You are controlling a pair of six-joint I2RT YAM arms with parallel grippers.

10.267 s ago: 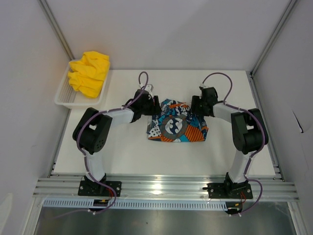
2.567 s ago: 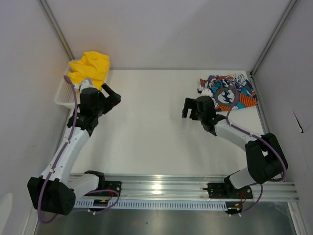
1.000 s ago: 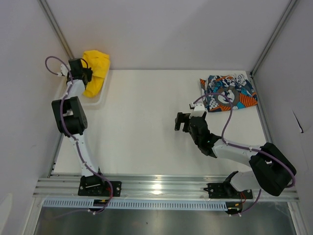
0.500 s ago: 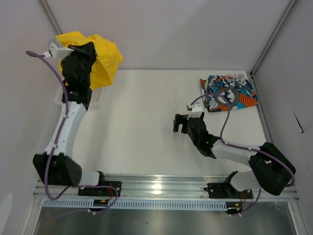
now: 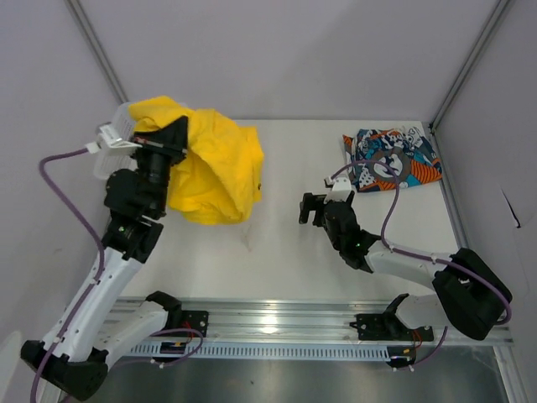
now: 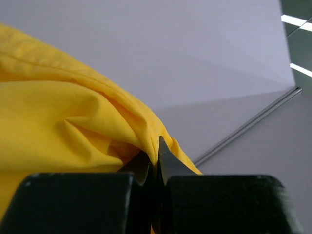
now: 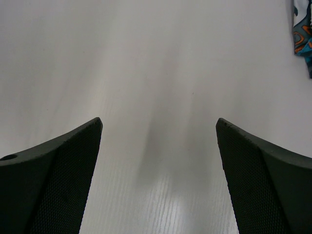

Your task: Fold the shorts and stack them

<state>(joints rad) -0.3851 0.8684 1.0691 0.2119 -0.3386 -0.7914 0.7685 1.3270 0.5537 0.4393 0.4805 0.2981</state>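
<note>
The yellow shorts (image 5: 214,168) hang bunched from my left gripper (image 5: 172,138), lifted above the left part of the table, with their lower folds reaching toward the surface. In the left wrist view the jaws of that gripper (image 6: 157,156) are shut on a fold of the yellow cloth (image 6: 73,112). The printed shorts (image 5: 390,159) lie folded in the back right corner; one edge (image 7: 302,24) shows in the right wrist view. My right gripper (image 5: 317,208) is open and empty, low over the middle of the table (image 7: 161,73), short of the printed pair.
The white basket at the back left is partly hidden behind my left arm and the hanging cloth. Grey walls with metal frame posts (image 5: 470,59) close in the back and sides. A metal rail (image 5: 268,319) runs along the near edge.
My left gripper has lifted the yellow shorts out of the basket and swung them rightward over the table, where they now hang higher and spread wider. The right arm has moved sideways and up.
</note>
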